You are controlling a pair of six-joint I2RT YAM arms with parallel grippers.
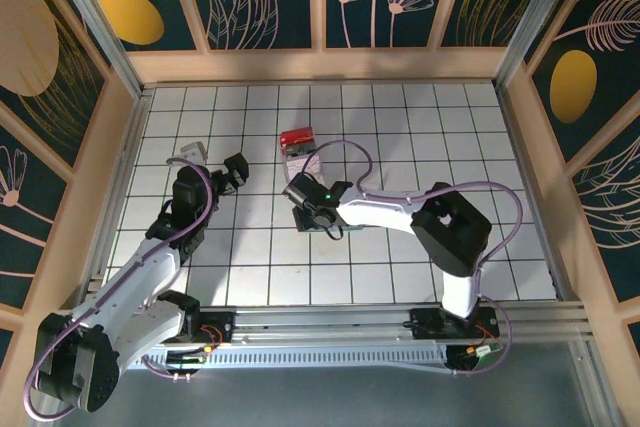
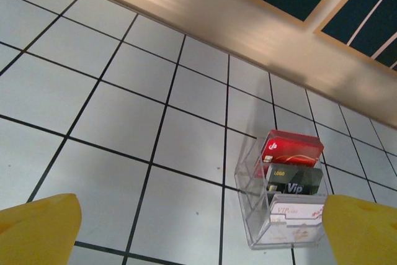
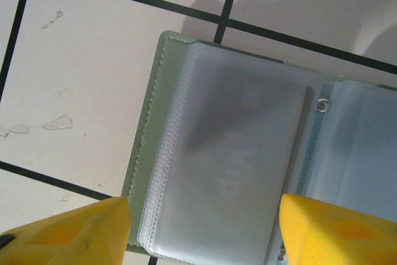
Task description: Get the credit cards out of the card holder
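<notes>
While your right claw [image 3: 203, 231] hangs wide over the card holder [image 3: 152, 147], nothing is gripped in it. Its yellow fingertips [image 3: 68, 231] stand to either side of the open leaf, and you cannot tell whether they touch it. The card holder lies open and flat on the white tiled tabletop [image 3: 93, 60], directly beneath that claw, with its green cover underneath and a stack of clear plastic sleeves [image 3: 236, 153] on top. Through the top sleeve you can make out a dark shape with faint lettering, which I take to be a card not yet pulled out. How many more lie in the sleeves below is hidden.

Your left claw [image 2: 201, 231] is also spread wide and empty, held above the tabletop and facing a clear plastic rack [image 2: 247, 215] further back. That rack holds a red card [image 2: 291, 148], a black card [image 2: 296, 182] and a white card [image 2: 298, 215], one in front of another. Whether those came out of the card holder the views do not say. By my reading the job is at best partly done. At least one card is left to draw out, and the right claw is placed for it.
</notes>
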